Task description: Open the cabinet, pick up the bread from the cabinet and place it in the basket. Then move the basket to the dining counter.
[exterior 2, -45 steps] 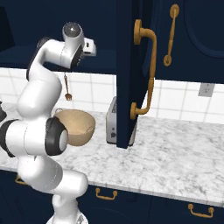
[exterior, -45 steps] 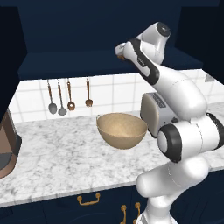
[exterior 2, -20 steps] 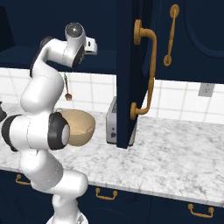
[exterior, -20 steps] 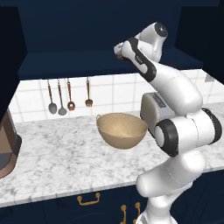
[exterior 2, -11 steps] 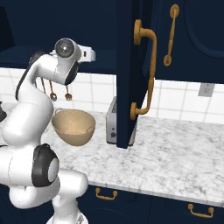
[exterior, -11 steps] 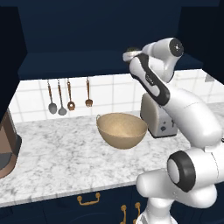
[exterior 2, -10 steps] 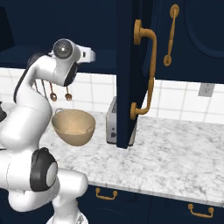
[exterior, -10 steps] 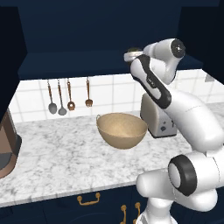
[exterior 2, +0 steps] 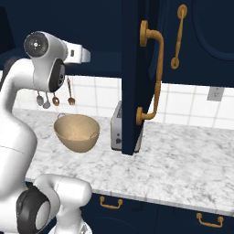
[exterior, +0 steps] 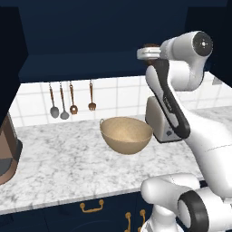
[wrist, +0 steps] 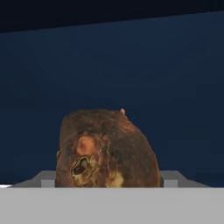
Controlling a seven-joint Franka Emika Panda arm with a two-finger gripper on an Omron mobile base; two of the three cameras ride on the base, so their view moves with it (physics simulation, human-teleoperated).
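Two grey fingertips [wrist: 47,178] of the gripper [wrist: 109,179] are standing wide apart in the hand view, one on each side of the bread [wrist: 107,148]. The bread, a round brown lump with a darker, mottled crust, is sitting right between them. Its sides are reaching to the inner faces of the fingertips. Whether they are pressing on it or only flanking it, I cannot tell. Behind the bread, the dark navy inside of the cabinet [exterior: 90,36] is showing.

From the left base view, the white arm [exterior: 170,97] is reaching up and to the left, with its hand level at the lower edge of the open cabinet. The cabinet door [exterior 2: 137,73] is standing swung out toward the camera in the right base view, its long brass handle [exterior 2: 155,77] facing right.

Below, the tan basket [exterior: 126,134] is resting on the marbled counter [exterior: 59,167], empty and upright. A toaster [exterior: 159,122] is standing just beside it on the right. Four utensils [exterior: 72,97] are hanging on the white tiled wall behind the counter. A brown appliance [exterior: 7,145] is sitting at the counter's left edge. Navy drawers with short brass pulls [exterior: 92,207] are running under the counter.
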